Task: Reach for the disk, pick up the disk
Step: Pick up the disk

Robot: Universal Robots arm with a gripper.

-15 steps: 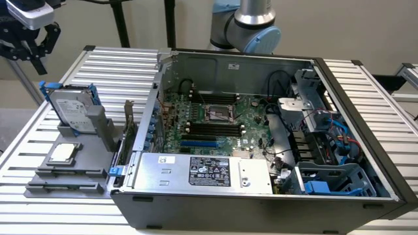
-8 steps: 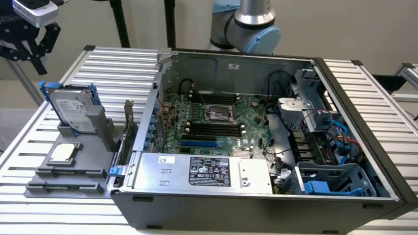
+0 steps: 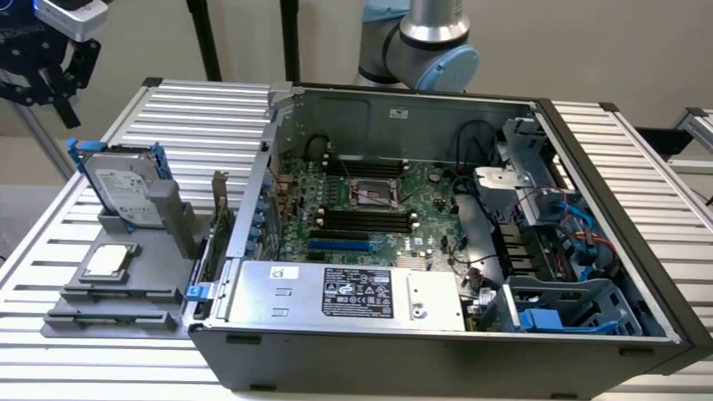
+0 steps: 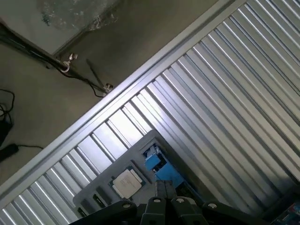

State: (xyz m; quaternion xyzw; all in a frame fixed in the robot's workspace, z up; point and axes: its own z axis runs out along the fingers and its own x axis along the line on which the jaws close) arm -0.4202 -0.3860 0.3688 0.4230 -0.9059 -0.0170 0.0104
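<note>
Exterior view: gripper (image 3: 45, 98) hangs in the air at the view's upper left, over the edge of the slatted metal table (image 3: 200, 117). Can't tell whether it is open or closed. It touches nothing and is well apart from the disk.

The disk (image 3: 123, 190) is the nearest thing, below the gripper and a little toward the view's right. It stands on edge, leaning slightly, in a grey holder (image 3: 165, 219), with blue rails on its sides and its white label facing the camera.

In front of it a small square silver chip (image 3: 108, 261) lies flat on a grey tray (image 3: 112, 319).

On the view's right of the holder is an open computer case (image 3: 446, 359), motherboard exposed, with a silver box with a black label (image 3: 356, 292) at its near edge. The arm's base (image 3: 429, 38) stands behind the case.

In the wrist view the blue rails and the chip sit side by side on the grey tray.
</note>
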